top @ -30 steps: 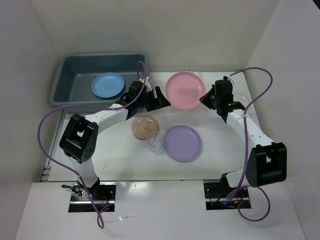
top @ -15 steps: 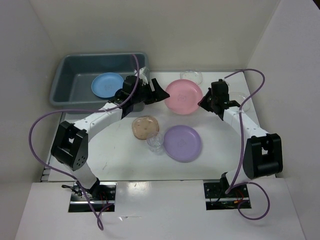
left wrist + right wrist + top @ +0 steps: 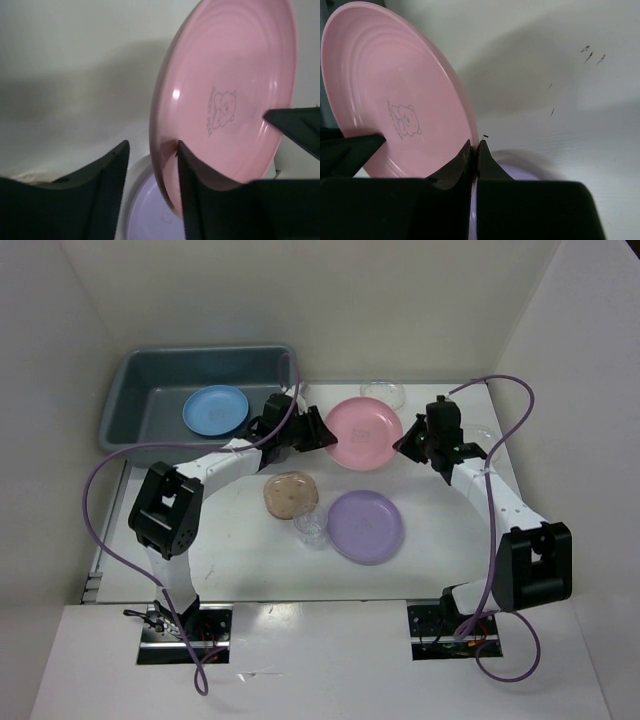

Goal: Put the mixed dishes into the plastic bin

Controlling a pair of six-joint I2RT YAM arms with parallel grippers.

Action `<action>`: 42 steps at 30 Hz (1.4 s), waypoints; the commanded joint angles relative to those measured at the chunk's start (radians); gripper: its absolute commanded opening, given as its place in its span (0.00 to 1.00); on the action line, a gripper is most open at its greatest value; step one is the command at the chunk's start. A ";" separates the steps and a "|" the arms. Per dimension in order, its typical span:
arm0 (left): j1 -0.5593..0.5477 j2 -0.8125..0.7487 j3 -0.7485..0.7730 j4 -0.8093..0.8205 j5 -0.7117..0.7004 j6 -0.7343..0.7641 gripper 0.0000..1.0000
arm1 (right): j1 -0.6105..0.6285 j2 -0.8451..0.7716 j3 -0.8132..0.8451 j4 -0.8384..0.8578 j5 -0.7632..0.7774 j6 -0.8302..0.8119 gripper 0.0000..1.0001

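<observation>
White table (image 3: 240,550), white walls on three sides.

Pink plate (image 3: 365,430) is held up on edge, tilted, at 12 o'clock of the table's middle, between the two arms.
- Right gripper (image 3: 475,149): pinched tight on the rim at the plate's 3 o'clock side.
- Left gripper (image 3: 151,152): at the 9 o'clock side, fingers apart, rim sitting in the gap, not closed on it.

This reads as a handover toward the plastic bin (image 3: 150,425), at 10 o'clock, with a blue plate (image 3: 214,409) flat inside.

To do it well:
- The left should close squarely and deep on the rim.
- The right should let go only once that hold is firm.
- The carry should clear the bin's flared rim.

Lavender plate (image 3: 365,525), tan dish (image 3: 290,495) and clear cup (image 3: 311,525) wait at 6 to 7 o'clock of the pink plate. A clear bowl (image 3: 383,391) sits at its 12.
</observation>
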 commanded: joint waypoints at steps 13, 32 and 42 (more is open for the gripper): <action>-0.004 -0.067 0.059 0.015 -0.107 -0.014 0.00 | 0.016 -0.036 0.016 0.024 -0.024 -0.007 0.02; 0.500 -0.234 0.217 -0.093 -0.466 0.095 0.00 | 0.016 -0.223 -0.082 -0.004 0.034 -0.038 0.80; 0.617 0.008 0.255 -0.158 -0.526 0.159 0.00 | 0.016 -0.275 -0.111 -0.036 0.077 -0.038 0.80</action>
